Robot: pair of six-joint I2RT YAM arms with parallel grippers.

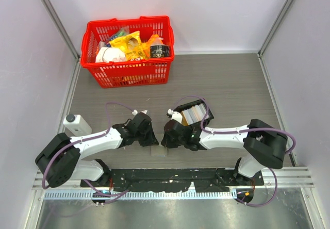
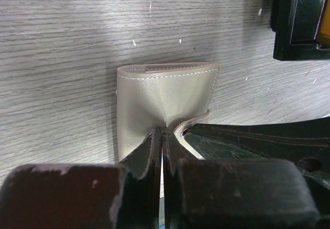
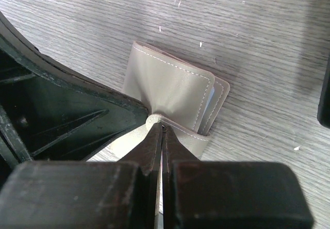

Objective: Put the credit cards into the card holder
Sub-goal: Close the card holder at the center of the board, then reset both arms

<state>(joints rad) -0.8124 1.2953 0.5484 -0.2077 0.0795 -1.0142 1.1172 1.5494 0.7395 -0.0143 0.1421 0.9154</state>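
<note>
The card holder (image 2: 165,92) is a grey-beige folded wallet lying on the wooden table between the two arms. It also shows in the right wrist view (image 3: 172,90) and as a pale patch in the top view (image 1: 159,151). My left gripper (image 2: 162,134) is shut on the pocket's edge in its middle. My right gripper (image 3: 163,127) is shut on a flap edge from the other side. In the top view the left gripper (image 1: 151,139) and right gripper (image 1: 165,139) nearly touch. Pale and tan credit cards (image 1: 192,114) stand in a black tray (image 1: 205,116) behind the right gripper.
A red basket (image 1: 129,71) full of groceries stands at the back left. A small white device (image 1: 76,123) sits at the left edge. The black tray's corner (image 2: 299,22) shows at the top right of the left wrist view. Walls close in both sides.
</note>
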